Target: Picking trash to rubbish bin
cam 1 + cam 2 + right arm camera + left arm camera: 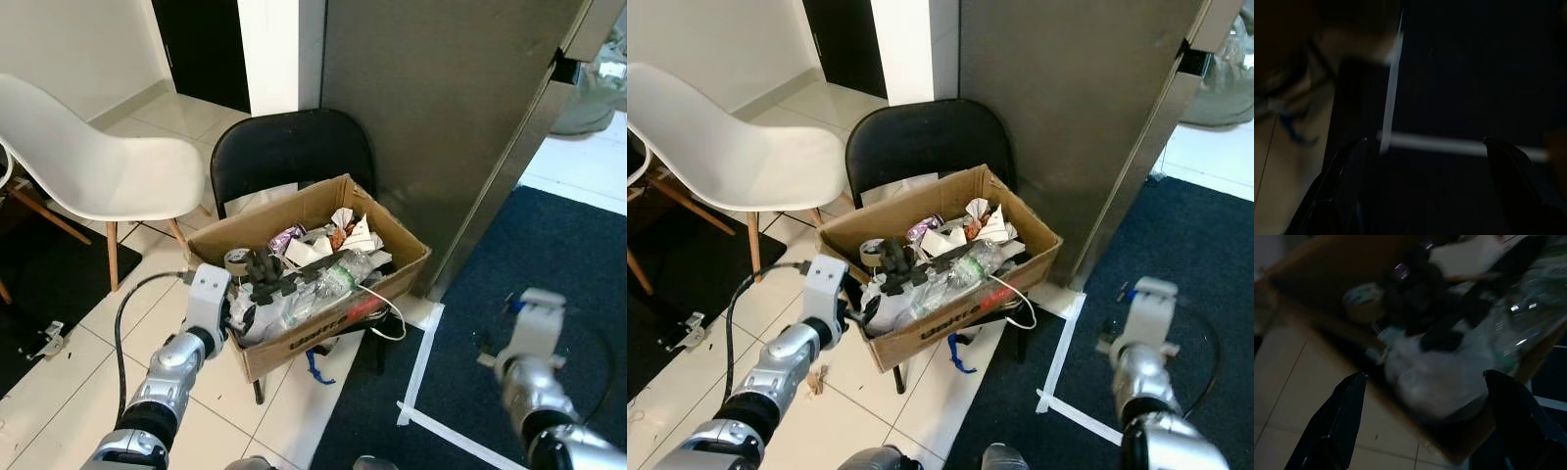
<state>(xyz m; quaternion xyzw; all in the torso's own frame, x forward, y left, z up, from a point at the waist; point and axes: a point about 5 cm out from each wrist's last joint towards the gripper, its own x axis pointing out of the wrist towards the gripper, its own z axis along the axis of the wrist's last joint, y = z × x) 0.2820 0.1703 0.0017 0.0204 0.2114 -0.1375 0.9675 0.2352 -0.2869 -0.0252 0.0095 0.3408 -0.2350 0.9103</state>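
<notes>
Cardboard box (323, 338) stuffed with trash sits dead centre on a black chair (289, 147), and it's packed: a clear plastic bottle (328, 279), crumpled paper (353, 233), a roll of tape (236, 260) at the box's 9 o'clock. The left end effector (1422, 379) is right at that box's near-left corner, fingers spread wide, holding nothing. Its wrist view brings up a pale plastic bag (1435, 382) bulging over the box edge, just ahead of the fingers.

Over at 4 o'clock, the right end effector (1425, 142) hangs over dark blue carpet (549, 245), fingers wide apart too, nothing between them. Its dim wrist view catches white tape lines (1393, 83) crossing on the carpet.

Pale floor tiles (69, 362) lie under the left arm. A white shell chair (93, 157) stands at 10 o'clock, and a tall grey panel (441, 98) rises behind the box.
</notes>
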